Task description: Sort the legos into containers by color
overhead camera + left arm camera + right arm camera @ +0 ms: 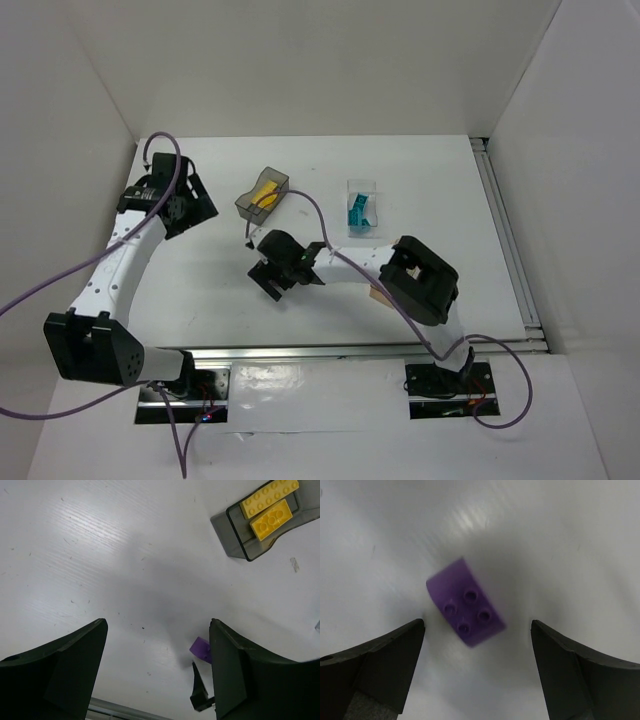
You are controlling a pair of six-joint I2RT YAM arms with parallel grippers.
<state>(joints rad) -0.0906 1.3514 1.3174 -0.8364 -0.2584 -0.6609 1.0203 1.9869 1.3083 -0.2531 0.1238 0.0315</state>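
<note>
A purple lego (465, 607) lies flat on the table, studs up, near the middle and a little to the left. It is a small plastic brick with four round studs in a square. One long side is curved like an arch and the other is straight. Its edges look slightly blurred in the right wrist view.

The right gripper (477, 646) hangs directly over it with its jaws spread wide. One dark finger (375, 670) stands to each side of the brick, and clear white table shows between brick and fingers. It touches nothing and holds nothing. From the left wrist camera only a corner of the same purple brick shows past one finger.

Just beyond that gripper, further from the arms, sits the smoky dark grey container (227, 535). It is a translucent, round-cornered rectangular bin, and two yellow legos (271, 520) lie side by side in it, one studs up and the other upside down. To its right, apart from it, stands the clear colourless container (362, 186) with teal legos (357, 213) inside.

The left gripper (175, 200) is at the far left of the table, well away from the bins. Its jaws are also wide open over bare surface, gripping nothing and touching nothing.

The table (440, 170) is matte white with fine parallel streaks and a few dark specks. Plain white walls enclose it on three sides.
</note>
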